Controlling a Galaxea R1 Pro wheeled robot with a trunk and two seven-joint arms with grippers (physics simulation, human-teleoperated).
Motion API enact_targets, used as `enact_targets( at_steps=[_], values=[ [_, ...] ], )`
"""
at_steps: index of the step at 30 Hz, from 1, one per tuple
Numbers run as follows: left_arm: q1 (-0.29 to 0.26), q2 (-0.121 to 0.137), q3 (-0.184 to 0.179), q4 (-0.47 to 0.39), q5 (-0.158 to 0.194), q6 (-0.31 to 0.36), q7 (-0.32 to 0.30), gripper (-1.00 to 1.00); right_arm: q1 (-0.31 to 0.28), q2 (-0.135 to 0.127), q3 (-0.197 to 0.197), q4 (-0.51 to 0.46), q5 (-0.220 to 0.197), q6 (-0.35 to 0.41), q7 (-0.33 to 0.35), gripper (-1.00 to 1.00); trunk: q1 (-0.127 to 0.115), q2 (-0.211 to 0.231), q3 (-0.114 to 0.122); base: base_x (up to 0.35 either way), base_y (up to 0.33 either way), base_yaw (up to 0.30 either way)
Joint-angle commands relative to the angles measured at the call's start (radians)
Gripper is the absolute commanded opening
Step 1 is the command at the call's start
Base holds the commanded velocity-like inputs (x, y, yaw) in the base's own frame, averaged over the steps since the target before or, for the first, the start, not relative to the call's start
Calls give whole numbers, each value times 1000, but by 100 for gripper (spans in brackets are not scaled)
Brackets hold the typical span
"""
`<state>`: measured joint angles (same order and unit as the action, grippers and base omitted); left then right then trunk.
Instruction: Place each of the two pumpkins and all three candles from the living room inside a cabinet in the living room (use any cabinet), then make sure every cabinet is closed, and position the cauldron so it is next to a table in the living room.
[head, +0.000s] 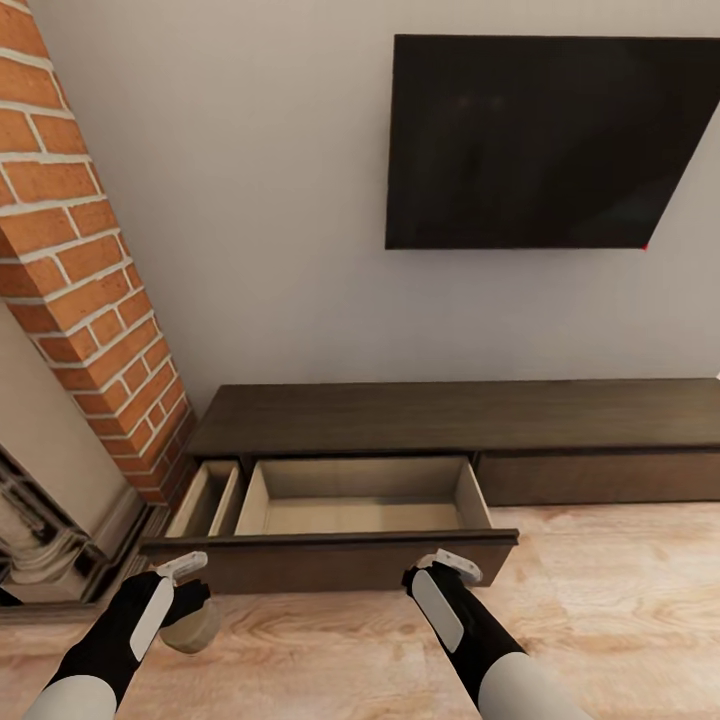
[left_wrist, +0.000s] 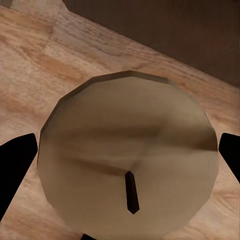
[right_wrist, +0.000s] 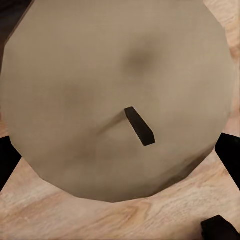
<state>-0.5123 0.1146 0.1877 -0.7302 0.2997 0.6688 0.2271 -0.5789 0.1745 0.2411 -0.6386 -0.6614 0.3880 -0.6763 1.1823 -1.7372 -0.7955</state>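
Nearest to me, my left gripper (head: 185, 580) has its jaws clamped on a candle (head: 190, 625), a squat tan wax cylinder hanging just above the floor (head: 600, 620). In the left wrist view that candle (left_wrist: 129, 160) shows a faceted round top with a short dark wick, a black finger (left_wrist: 15, 170) at either side of it. My right gripper (head: 450, 570) holds a second candle (right_wrist: 117, 97), its flat beige top and slanted dark wick close to the lens, fingers (right_wrist: 230, 160) pressed in at both edges (from the head camera I cannot see this candle behind the wrist). The floor is pale wood plank with a wavy grain.

Just beyond both grippers stands the cabinet (head: 460, 415), long, low, dark brown, with a matte flat top. Its drawer (head: 360, 500) is pulled out, pale boards inside. To the left rises a brick column (head: 90, 260), red with light mortar. On the plain grey wall hangs a flat black screen (head: 550, 140).
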Motion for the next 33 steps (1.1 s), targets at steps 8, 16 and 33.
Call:
enact_targets(
  at_steps=[8, 16, 33],
  values=[
    [1, 1, 1, -8, 2, 4, 0, -100, 2, 0, -3, -5, -4, 0, -2, -100, 0, 0, 0, 191, 1, 0],
    [0, 5, 11, -69, 9, 119, -1, -100, 2, 0, 2, -19, -4, 30, -7, -100, 0, 0, 0, 13, 0, 0],
    [1, 6, 17, -159, 13, 282, -165, -100, 78, 0, -5, -469, -7, 335, -12, -100, 50, -91, -41, 0, 0, 0]
  ],
)
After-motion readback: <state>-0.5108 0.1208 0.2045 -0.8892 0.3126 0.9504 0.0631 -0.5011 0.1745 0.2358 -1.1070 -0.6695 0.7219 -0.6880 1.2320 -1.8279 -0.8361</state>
